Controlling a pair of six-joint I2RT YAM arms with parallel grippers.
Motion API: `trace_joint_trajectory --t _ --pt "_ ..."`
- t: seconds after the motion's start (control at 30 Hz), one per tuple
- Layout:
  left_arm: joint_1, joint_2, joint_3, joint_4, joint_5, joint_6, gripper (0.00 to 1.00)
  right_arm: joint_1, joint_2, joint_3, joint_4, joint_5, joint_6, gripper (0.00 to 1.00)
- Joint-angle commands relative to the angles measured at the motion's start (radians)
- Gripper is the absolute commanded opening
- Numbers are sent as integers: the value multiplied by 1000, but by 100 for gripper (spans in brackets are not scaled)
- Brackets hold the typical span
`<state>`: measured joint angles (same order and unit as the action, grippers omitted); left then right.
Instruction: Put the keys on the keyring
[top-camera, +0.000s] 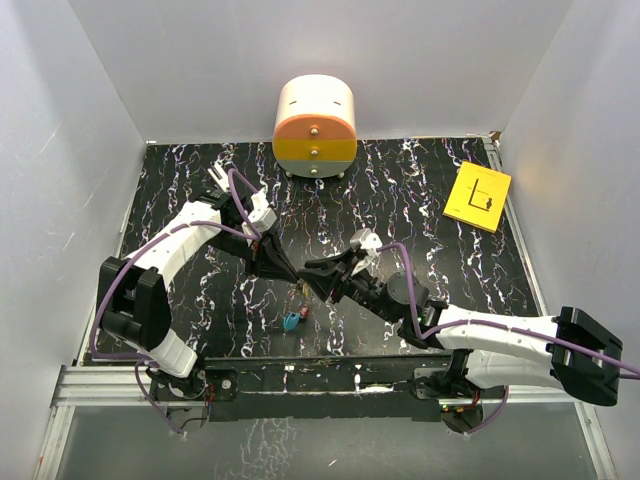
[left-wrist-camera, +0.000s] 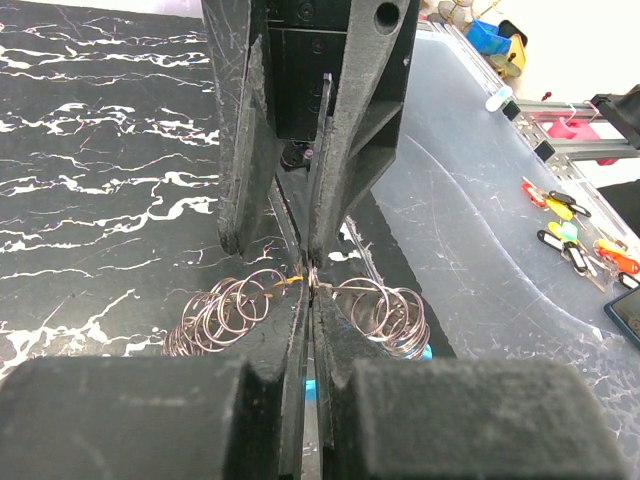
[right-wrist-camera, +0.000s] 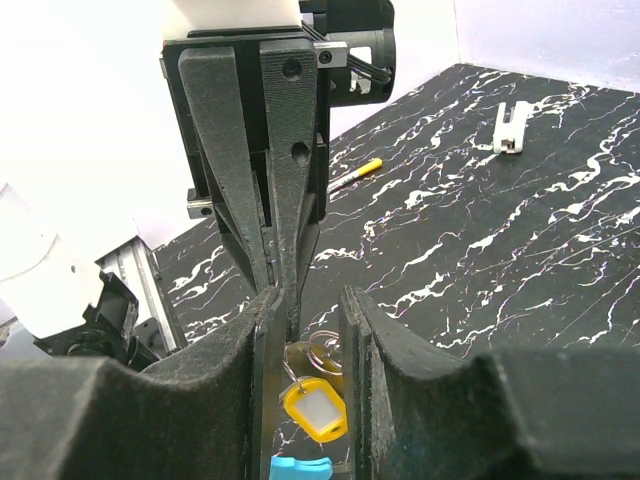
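My left gripper (top-camera: 288, 270) (left-wrist-camera: 310, 290) is shut on a thin metal keyring (left-wrist-camera: 385, 310) held above the middle of the table. Several linked rings (left-wrist-camera: 225, 310) hang on both sides of its tips. My right gripper (top-camera: 312, 280) (right-wrist-camera: 315, 300) meets it tip to tip, jaws apart. A yellow tag (right-wrist-camera: 316, 410) and rings hang in the gap below the jaws. A blue key (top-camera: 291, 321) (right-wrist-camera: 300, 468) hangs in the air just below. Something small and reddish (top-camera: 301, 294) hangs under the grippers. I cannot make out a green key.
An orange and white drum (top-camera: 315, 125) stands at the back centre. A yellow card (top-camera: 478, 196) lies at the back right. A white clip (right-wrist-camera: 512, 127) and a pen (right-wrist-camera: 355, 172) lie on the black marbled table (top-camera: 420, 200). Spare tags (left-wrist-camera: 575, 235) lie beyond the table.
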<state>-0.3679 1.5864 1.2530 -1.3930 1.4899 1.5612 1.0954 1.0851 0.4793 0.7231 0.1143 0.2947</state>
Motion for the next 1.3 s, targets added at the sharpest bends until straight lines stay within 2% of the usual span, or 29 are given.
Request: trace_joint_trajectory --t 0.0,0.7,1.27 --pt "5 -41 11 -21 109 37 0 21 -31 -2 69 14 6 33" --pt "4 -64 -9 -22 108 46 0 44 -59 4 58 55 -19 34" --pt "4 -55 5 -21 148 13 0 61 4 -13 155 48 -25 34"
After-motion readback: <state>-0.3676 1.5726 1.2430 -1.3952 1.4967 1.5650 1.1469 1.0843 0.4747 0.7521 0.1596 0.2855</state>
